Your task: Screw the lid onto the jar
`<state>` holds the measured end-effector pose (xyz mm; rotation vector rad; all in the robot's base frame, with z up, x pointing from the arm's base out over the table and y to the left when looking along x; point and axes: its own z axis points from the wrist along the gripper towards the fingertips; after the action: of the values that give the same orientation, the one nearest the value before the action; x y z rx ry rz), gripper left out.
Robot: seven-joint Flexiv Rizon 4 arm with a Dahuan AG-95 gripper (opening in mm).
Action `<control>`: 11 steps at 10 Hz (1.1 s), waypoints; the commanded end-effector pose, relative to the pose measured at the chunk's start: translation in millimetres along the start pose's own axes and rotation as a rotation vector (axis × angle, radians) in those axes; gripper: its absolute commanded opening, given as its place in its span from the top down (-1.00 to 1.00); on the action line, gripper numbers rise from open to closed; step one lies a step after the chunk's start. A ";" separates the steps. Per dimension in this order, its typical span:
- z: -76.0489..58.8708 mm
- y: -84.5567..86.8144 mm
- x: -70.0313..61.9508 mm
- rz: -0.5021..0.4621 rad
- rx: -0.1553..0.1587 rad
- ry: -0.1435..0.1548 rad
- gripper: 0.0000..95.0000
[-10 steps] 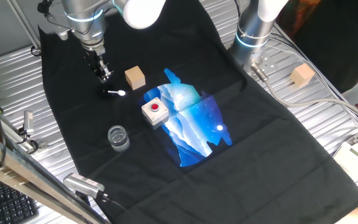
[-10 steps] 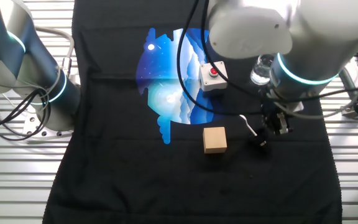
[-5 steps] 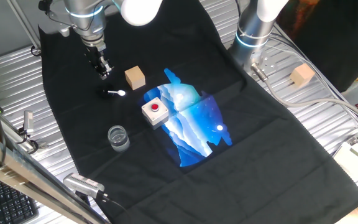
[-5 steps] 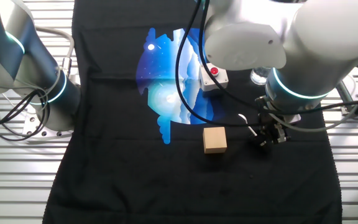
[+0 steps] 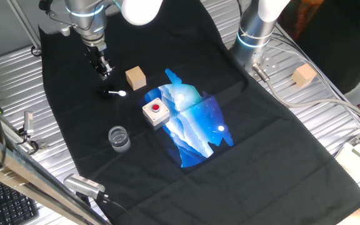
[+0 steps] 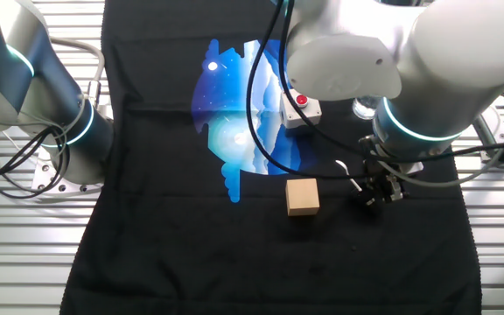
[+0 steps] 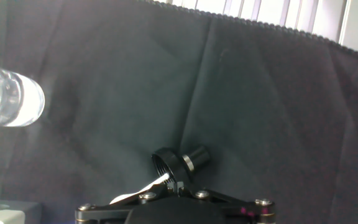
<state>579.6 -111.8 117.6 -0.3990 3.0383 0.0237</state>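
One fixed view: gripper hangs over black cloth, jaw state unclear, just above the lid, black with white spoon-like stick, beside wooden cube; red-button box sits to one side of lid and clear jar, nothing blocking.

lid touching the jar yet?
Apart. One fixed view shows the lid lying on the black cloth near the wooden cube, with bare cloth between it and the jar.
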 end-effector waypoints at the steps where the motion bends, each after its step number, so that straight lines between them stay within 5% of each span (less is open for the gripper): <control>1: -0.8 -0.5 0.7 -0.005 0.000 0.003 1.00; 11: -1.1 -1.0 1.2 -0.026 -0.003 0.008 1.00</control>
<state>578.4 -113.1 118.9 -0.4411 3.0397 0.0274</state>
